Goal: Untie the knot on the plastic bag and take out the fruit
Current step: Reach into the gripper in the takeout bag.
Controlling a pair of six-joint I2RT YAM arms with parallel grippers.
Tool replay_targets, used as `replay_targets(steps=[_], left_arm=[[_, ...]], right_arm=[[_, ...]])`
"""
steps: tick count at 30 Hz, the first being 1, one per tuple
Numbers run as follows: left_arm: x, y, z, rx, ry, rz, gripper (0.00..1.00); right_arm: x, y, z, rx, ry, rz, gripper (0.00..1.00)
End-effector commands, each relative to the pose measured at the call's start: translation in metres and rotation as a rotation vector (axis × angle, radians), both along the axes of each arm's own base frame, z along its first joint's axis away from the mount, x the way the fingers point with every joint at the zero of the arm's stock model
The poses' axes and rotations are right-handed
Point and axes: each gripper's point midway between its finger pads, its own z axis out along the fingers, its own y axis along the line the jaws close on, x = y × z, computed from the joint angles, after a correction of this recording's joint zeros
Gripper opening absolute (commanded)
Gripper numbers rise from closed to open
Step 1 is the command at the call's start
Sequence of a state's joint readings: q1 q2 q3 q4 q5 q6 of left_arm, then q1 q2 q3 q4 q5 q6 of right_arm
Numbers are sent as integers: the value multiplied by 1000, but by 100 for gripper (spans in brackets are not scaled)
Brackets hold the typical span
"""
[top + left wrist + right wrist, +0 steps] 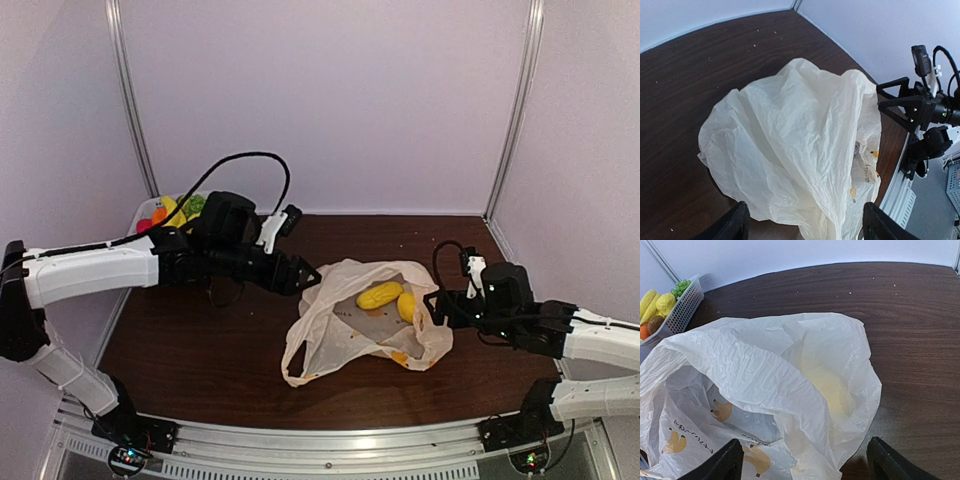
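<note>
Two robot arms, bolted at the near edge of a dark wood table [190, 350], flank a cream plastic bag [335, 345] lying slumped at ctr. Nearest the arm bases, a handle loop [297, 372] of the bag trails across the tabletop. R gripper [434, 306] sits low just beside the bag's right flank. Its wrist cam shows both fingers [886, 462] spread wide w/ crumpled plastic lying btwn and ahead of them, nothing clamped. Orange-yellow printed marks [722, 411] show on the bag's lower left in that view. L gripper [306, 279] comes in from the left at the bag's far-left rim, its fingers [735, 225] likewise well apart w/ the bag bunched btwn them. Whether either pad touches the plastic can't be told. In the bag, toward its far side, two yellow fruit pieces [380, 296] lie side by side, visible from above. Further back, at the table's far-left corner, a white slotted basket [685, 307] holds green grapes [681, 287], a banana [646, 302] and a brown piece [655, 324]. Pale wall panels [330, 100] close off the bkgd.
</note>
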State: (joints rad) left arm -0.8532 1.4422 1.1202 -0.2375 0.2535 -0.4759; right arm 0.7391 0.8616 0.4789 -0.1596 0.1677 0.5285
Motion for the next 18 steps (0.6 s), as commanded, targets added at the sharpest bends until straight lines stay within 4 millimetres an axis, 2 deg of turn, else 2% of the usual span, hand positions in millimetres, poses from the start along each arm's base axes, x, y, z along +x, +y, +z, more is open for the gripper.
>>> replay_targets(steps=[1,7,12,15,18], left_arm=[[-1,-22,3,-40,-6,-16,80],[1,-24,-21,28,14,6,87],[-5,-31,-35,26,56,-32,87],[-5,-33,-38,23,64,-36,82],[-7,-38,-38,0,76,-55,67]], right_arm=[[1,3,-5,25,9,6,85],[4,2,-14,-4,21,0,80],[8,2,-18,1,27,-15,78],[10,2,-20,2,29,-19,77],[12,2,-24,-5,36,-22,74]])
